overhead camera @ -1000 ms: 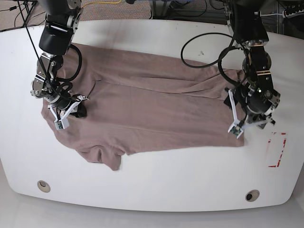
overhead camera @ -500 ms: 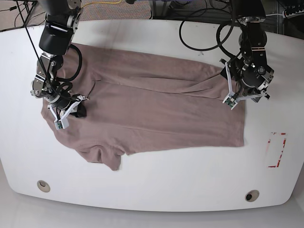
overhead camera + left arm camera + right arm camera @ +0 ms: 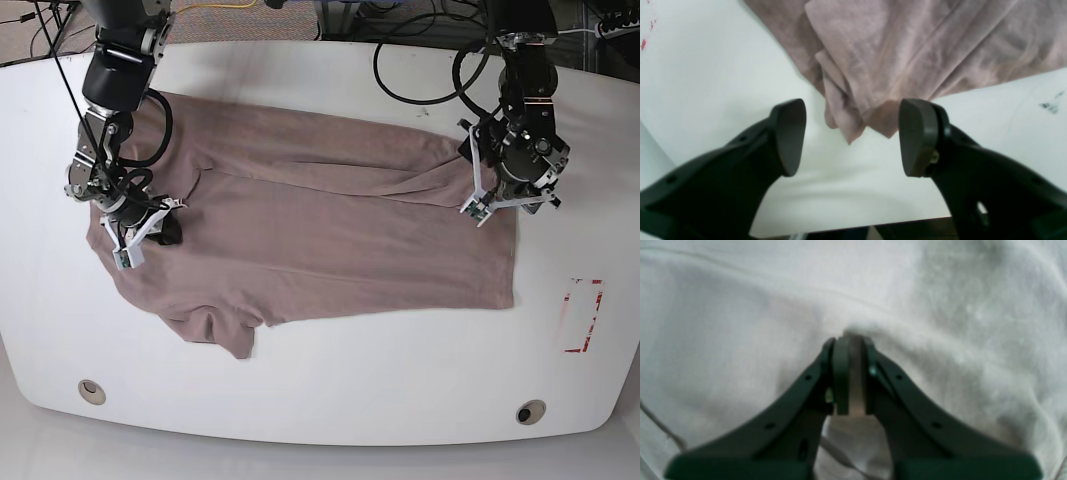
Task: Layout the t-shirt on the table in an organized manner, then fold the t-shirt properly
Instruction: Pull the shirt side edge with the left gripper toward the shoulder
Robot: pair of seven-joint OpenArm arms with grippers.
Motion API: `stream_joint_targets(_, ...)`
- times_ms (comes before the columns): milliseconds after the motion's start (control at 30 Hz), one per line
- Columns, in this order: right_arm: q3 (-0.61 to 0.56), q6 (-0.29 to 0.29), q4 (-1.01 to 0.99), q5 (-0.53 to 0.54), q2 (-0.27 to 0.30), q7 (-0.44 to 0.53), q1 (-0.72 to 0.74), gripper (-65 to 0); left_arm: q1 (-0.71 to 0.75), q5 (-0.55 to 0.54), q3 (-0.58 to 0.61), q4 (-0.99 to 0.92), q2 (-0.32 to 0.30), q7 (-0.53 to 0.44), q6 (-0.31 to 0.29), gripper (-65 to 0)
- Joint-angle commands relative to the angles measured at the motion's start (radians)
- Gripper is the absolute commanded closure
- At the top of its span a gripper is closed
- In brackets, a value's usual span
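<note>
T-shirt [image 3: 320, 230] (soft, creased mauve cloth), glossy white table [image 3: 320, 400], rounded corners

Shirt [image 3: 330, 230]: plain dusty mauve-brown, no print; looks washed-out grey-white in right wrist view. Surface [image 3: 330, 390]: glossy white w/ a few dark specks. Tape rectangle [image 3: 583, 315]: red & white. Grommet holes [image 3: 92, 391]: grey rims, dark centres. Both grippers' jaws black; white brackets on arms. Cables [image 3: 420, 95] black.

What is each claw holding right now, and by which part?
The right claw is shut on a pinched fold of the t-shirt, near its sleeve end. The left claw is open above the shirt's bunched corner, holding nothing.
</note>
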Motion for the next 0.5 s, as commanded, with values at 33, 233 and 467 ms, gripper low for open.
stream_joint_targets(33, 0.0, -0.009, 0.002, -0.04, 0.009, -0.059, -0.002, -6.0, -0.013, -0.006, 0.022, 0.015, -0.003, -0.002, -0.001, -40.8)
stream_joint_targets(233, 0.0, -0.009, 0.002, -0.04, 0.009, -0.059, -0.002, -6.0, -0.011, -0.004, 0.045, -0.024, -0.001, -0.002, -0.001, -40.8)
stream_joint_targets(467, 0.0, -0.009, 0.002, -0.04, 0.009, -0.059, -0.002, -6.0, -0.013, -0.004, 0.043, -0.071, -0.003, -0.028, -0.001, -40.7)
